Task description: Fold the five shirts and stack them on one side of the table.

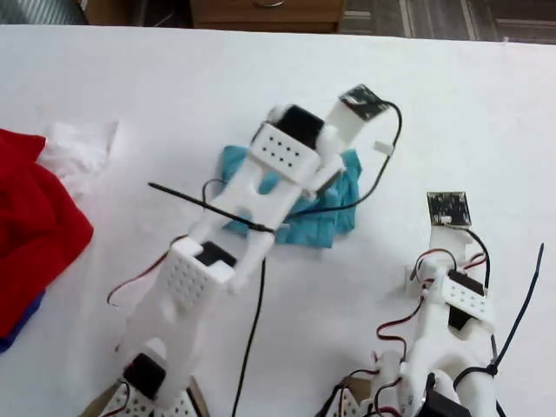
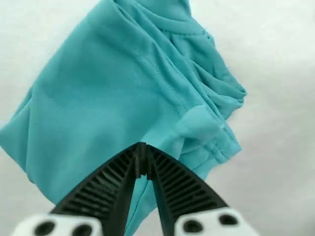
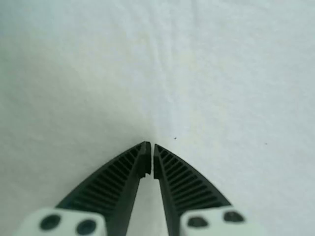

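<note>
A teal shirt lies crumpled near the middle of the white table. My left arm stretches over it. In the left wrist view my left gripper is shut, its black ribbed fingers meeting at the tips just above the teal shirt, with no cloth visibly pinched between them. My right arm stands at the front right. Its gripper is shut over bare table. A red shirt lies at the left edge beside a white one.
A strip of blue cloth peeks out under the red shirt. Black cables trail from both arms near the front edge. Wooden furniture stands beyond the far edge. Bare table lies at the back and right.
</note>
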You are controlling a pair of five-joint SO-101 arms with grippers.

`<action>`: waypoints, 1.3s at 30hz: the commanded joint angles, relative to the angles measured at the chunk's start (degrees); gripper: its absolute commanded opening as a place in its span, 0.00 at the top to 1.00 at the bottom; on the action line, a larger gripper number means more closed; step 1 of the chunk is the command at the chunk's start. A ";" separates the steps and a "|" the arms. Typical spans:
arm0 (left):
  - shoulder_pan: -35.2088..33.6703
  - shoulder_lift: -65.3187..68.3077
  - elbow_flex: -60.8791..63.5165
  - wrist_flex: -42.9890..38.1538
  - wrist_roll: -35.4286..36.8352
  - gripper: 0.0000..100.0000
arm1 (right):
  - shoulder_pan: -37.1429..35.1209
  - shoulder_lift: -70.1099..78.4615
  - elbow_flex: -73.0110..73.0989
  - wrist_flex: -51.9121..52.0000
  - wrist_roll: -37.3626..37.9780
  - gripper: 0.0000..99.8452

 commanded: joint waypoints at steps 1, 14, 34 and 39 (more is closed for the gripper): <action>-0.79 -1.41 -1.01 -0.79 0.09 0.97 | 0.31 -1.80 -0.26 -0.84 -0.18 0.98; 0.35 6.15 -0.57 2.81 0.18 0.97 | 0.31 -1.80 -0.26 -1.01 -0.18 0.98; 5.71 -5.45 17.10 0.70 -0.18 0.97 | 0.31 -1.80 -0.26 -1.19 -0.26 0.98; 1.67 -5.10 3.21 1.32 -0.26 0.97 | 0.31 -1.80 -0.26 -1.19 -0.26 0.98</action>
